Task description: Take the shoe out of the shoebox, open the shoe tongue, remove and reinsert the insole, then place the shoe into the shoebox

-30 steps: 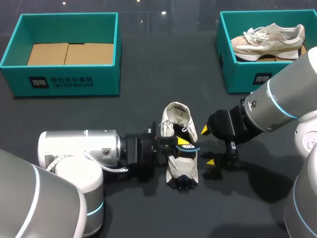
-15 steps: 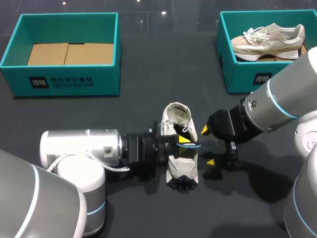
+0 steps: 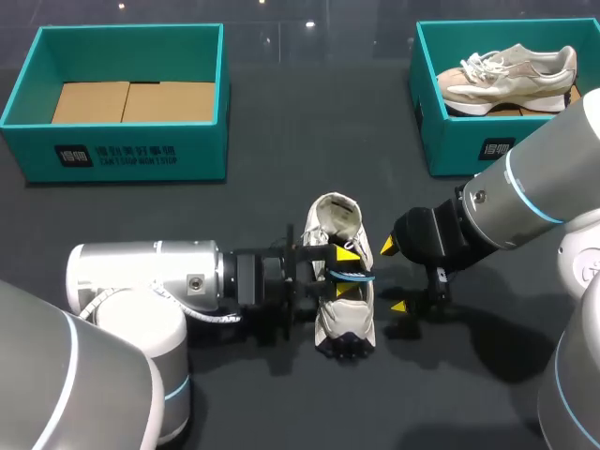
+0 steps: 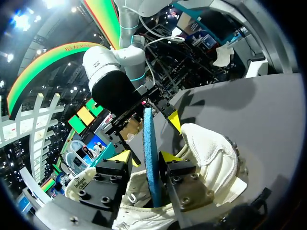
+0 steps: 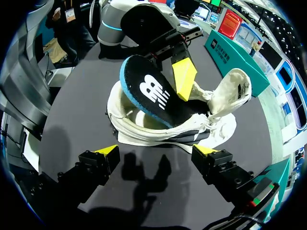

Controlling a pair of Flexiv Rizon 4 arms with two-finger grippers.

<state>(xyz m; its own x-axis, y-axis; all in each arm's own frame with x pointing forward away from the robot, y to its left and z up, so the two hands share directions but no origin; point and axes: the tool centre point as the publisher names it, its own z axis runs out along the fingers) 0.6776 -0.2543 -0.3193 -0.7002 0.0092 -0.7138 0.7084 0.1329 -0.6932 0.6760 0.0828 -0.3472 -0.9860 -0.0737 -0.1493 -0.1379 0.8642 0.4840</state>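
The lower end of the insole is sunk in the shoe, so how far it reaches inside cannot be seen. In the head view the left end effector covers the shoe's middle. The left end effector is clamped narrowly on the insole, which stands edge-on between its two yellow tips and slants up out of the shoe's mouth.

The right end effector is spread wide and holds nothing, with the shoe just ahead of it and apart from both fingers. Bare worktop lies around both end effectors. The two teal shoeboxes are well apart, beyond the shoe.

The shoe lies on its sole between the two end effectors, its long axis crosswise to both. Its pale tongue is pulled open.
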